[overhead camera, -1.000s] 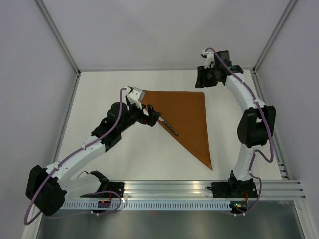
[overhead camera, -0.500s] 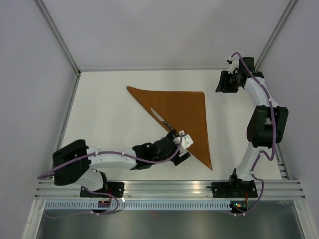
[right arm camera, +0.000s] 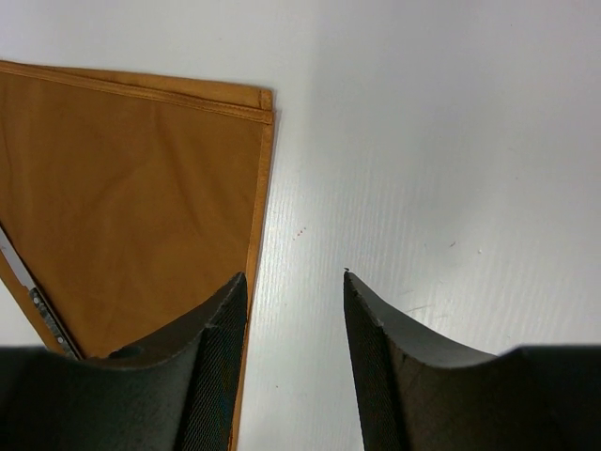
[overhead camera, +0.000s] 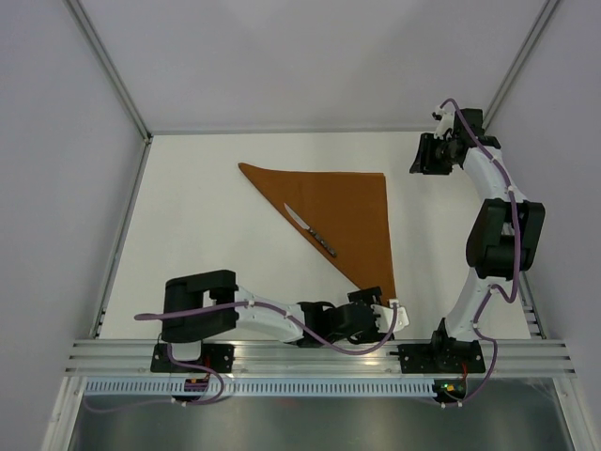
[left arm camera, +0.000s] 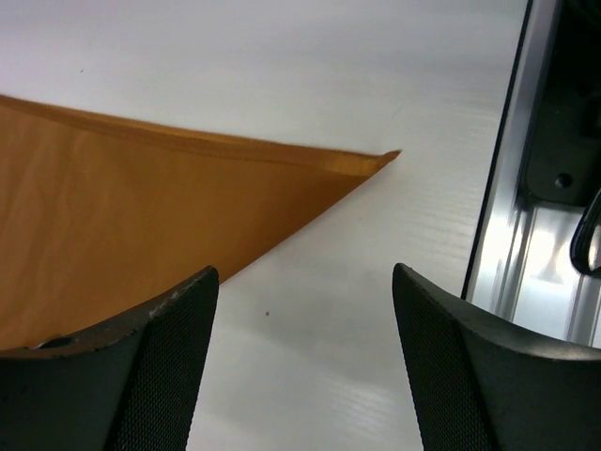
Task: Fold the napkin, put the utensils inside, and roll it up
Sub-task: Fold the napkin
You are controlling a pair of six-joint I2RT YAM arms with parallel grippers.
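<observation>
The napkin [overhead camera: 349, 209] is lying flat on the surface [overhead camera: 202, 240], already folded into a triangle, so the first step is looking done. One knife [overhead camera: 310, 230] is resting along its long diagonal edge, right at the brink of the cloth, and no other utensils are showing. Any further cutlery and the whole roll are, I judge, remaining to do. The left tool [left arm camera: 305, 274] is hovering low at the cloth's near pointed corner, jaws spread and gripping nothing. The right tool [right arm camera: 293, 277] is hanging beside the far right corner, likewise released and empty. Plain pale walls [overhead camera: 282, 66] are enclosing the white surface on three sides. An aluminium rail [overhead camera: 310, 352] is running along the near edge, carrying both arm bases.
</observation>
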